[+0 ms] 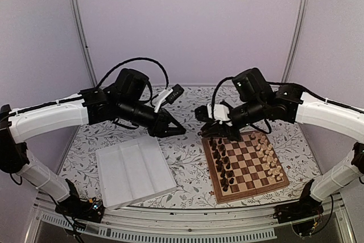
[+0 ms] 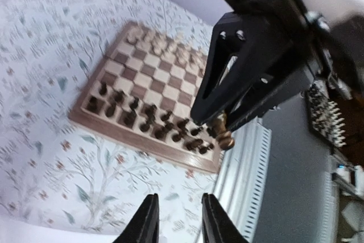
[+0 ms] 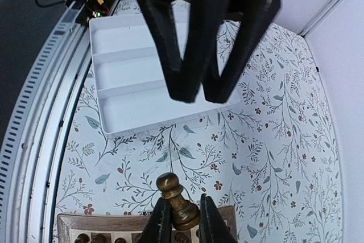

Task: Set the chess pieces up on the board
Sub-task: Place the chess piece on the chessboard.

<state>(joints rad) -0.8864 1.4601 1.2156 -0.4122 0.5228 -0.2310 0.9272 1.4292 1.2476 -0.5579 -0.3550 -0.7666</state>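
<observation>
The board [image 1: 245, 164] lies on the table at the right. Dark brown chess pieces [image 1: 222, 163] stand in its two left columns, pale cream pieces [image 1: 267, 157] in its right columns. My right gripper [image 1: 211, 132] hangs above the board's far left corner and is shut on a dark brown pawn [image 3: 177, 200], held clear of the board. The pawn also shows in the left wrist view [image 2: 223, 132], as does the board [image 2: 149, 86]. My left gripper [image 1: 180, 131] hovers over the table left of the board, open and empty [image 2: 178, 211].
A white ridged tray [image 1: 133, 170] lies at the front left and appears empty in the right wrist view [image 3: 142, 78]. The two grippers face each other closely; the left one shows in the right wrist view [image 3: 202, 89]. A metal rail [image 1: 170, 229] runs along the table's near edge.
</observation>
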